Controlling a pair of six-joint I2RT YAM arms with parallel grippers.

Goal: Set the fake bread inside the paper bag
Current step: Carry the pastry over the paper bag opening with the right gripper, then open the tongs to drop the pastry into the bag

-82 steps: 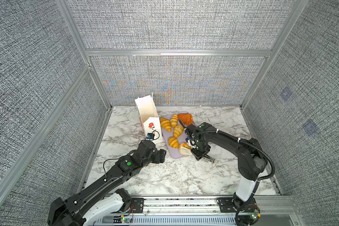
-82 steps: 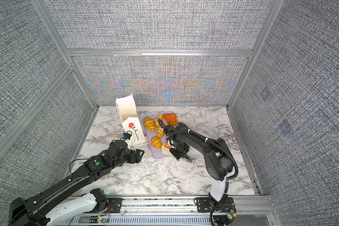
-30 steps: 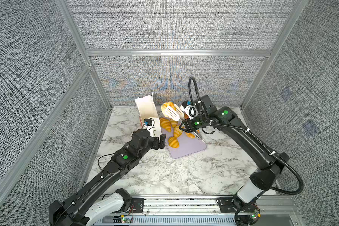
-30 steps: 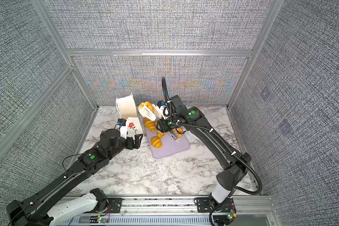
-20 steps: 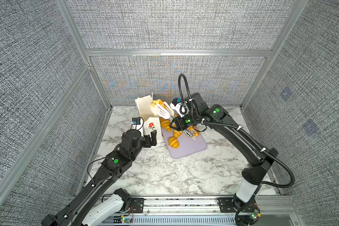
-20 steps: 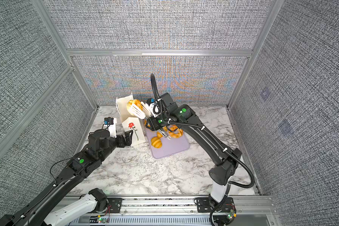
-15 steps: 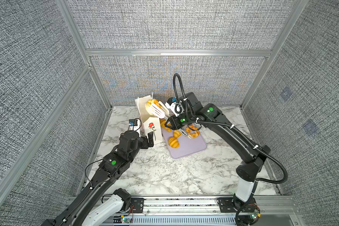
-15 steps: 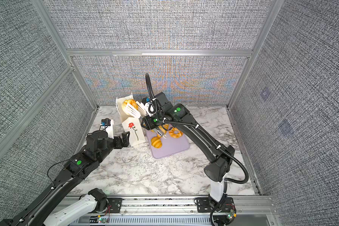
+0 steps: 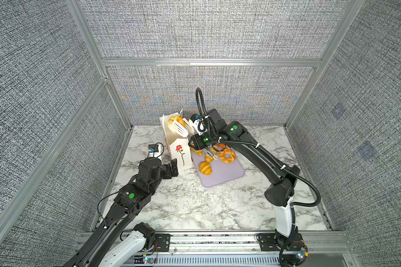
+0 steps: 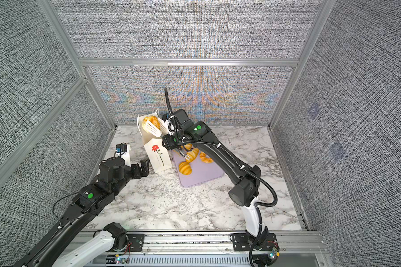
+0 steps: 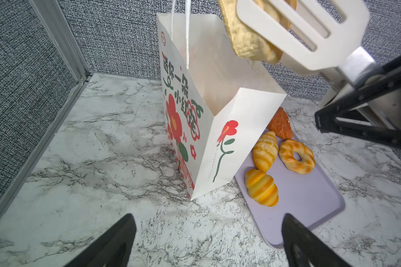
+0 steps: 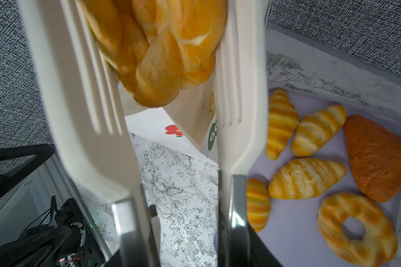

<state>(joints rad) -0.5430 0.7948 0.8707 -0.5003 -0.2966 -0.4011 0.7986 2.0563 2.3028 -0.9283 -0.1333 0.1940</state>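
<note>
My right gripper [image 9: 193, 136] [image 12: 185, 242] is shut on white slotted tongs [image 9: 181, 129] [image 12: 83, 104]. The tongs clamp a knotted golden piece of fake bread [image 9: 174, 121] [image 10: 149, 121] [image 12: 160, 53] just above the open mouth of the paper bag [image 9: 180, 152] [image 10: 158, 154] [image 11: 218, 104]. The bag is white with a red flower and stands upright. More fake bread lies on the tray: a ring [image 9: 227, 156] [image 11: 296, 156], striped croissants [image 9: 205, 168] [image 11: 262, 187] and an orange-brown triangle [image 12: 380, 157]. My left gripper [image 9: 174, 170] [image 11: 207, 217] is open and empty, low at the bag's near left corner.
A flat lilac tray [image 9: 225, 175] [image 11: 310, 201] lies on the marble table right of the bag, touching its base. Grey fabric walls with aluminium posts close in the left, back and right sides. The bag's white cord handles stand up at its far side.
The right arm lifted the knotted bun from the tray's near end and carried it left over the bag mouth. The left arm slid left along the bag's front.
</note>
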